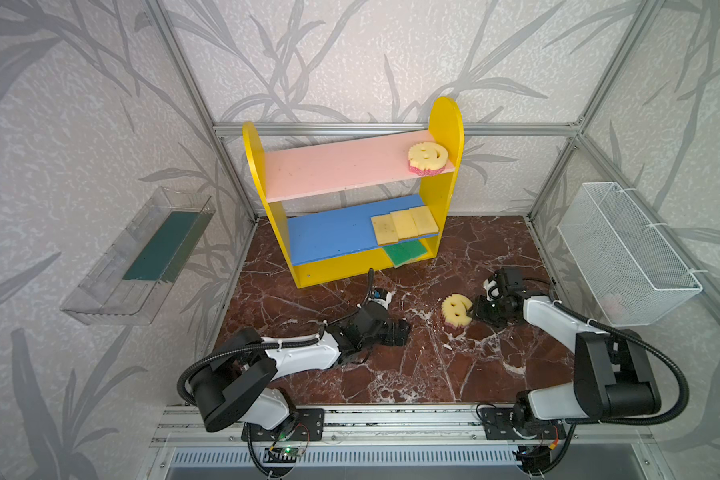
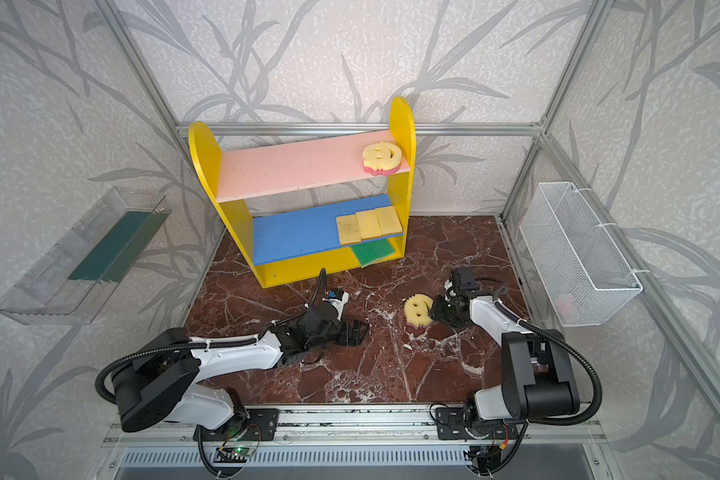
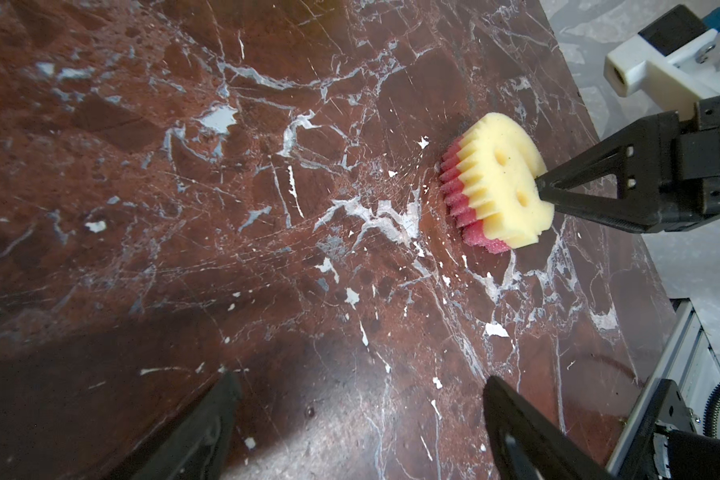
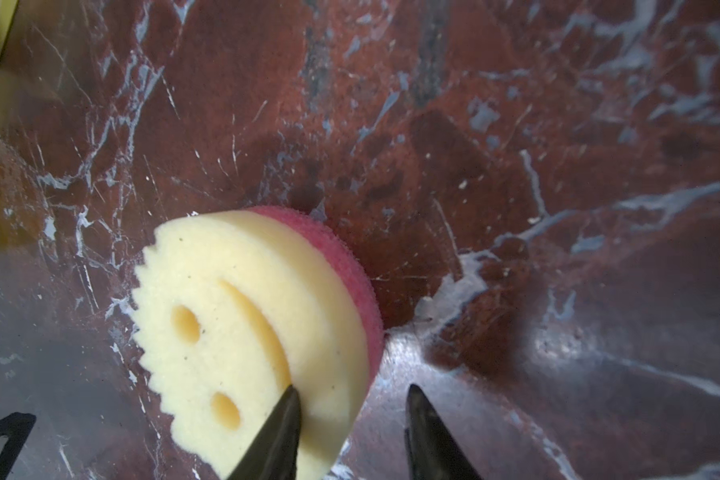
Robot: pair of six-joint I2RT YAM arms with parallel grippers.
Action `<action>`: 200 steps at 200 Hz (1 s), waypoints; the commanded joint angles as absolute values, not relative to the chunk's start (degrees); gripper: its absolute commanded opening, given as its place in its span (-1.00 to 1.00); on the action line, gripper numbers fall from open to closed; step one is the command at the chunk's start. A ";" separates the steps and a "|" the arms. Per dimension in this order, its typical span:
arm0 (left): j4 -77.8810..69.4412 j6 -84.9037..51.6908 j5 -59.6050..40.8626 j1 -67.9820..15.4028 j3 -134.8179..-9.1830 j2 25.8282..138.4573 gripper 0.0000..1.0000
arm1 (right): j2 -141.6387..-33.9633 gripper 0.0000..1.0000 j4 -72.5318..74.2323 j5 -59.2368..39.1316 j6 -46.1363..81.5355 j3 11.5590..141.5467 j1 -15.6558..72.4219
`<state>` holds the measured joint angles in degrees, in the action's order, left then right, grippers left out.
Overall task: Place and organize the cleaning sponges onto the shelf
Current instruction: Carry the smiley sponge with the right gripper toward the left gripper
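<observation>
Left gripper [image 1: 403,331] open, right gripper [image 4: 351,390] at the smiley sponge [image 1: 456,311].
You have the left jaws released above the table [image 1: 350,374]. At their 3 o'clock the smiley sponge lies flat; the right jaws are around its rim, not clenched: one finger [image 4: 283,424] touches the yellow face, the other is just beside the pink back. On the shelf [image 1: 445,124] at 12 o'clock, a second smiley [image 1: 427,157] lies at the pink board's [image 1: 329,170] 3 o'clock end, yellow pads [image 1: 404,226] on the blue board [image 1: 329,237], green pads [image 1: 404,252] on the base [image 1: 341,270].
</observation>
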<state>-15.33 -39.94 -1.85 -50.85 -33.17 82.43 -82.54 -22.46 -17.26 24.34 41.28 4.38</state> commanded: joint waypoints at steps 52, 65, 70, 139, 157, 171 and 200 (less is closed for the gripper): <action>-12.96 -39.18 -3.19 -50.23 -35.06 74.53 0.94 | -77.50 -0.41 -21.54 -22.67 23.89 41.79 6.27; -11.69 -38.68 -3.75 -49.95 -36.31 73.72 0.95 | -75.48 -0.42 -22.85 -22.58 23.53 42.23 7.83; -11.53 -38.59 -4.05 -49.81 -36.59 73.44 0.95 | -74.45 -0.42 -23.23 -22.71 23.55 42.36 8.18; -16.63 -41.28 -7.94 -45.95 -35.62 73.00 0.96 | -64.33 -0.27 -30.46 -21.02 21.48 46.86 9.75; -17.66 -41.49 -8.05 -45.60 -35.03 73.52 0.95 | -65.70 -0.01 -29.70 -17.26 22.00 46.26 9.58; -17.61 -41.21 -7.66 -45.58 -34.66 74.04 0.94 | -68.77 0.06 -28.83 -15.87 22.33 46.29 9.60; -18.64 -41.38 -7.38 -45.05 -31.93 73.49 0.94 | -74.48 0.07 -27.69 -12.54 22.60 46.93 9.49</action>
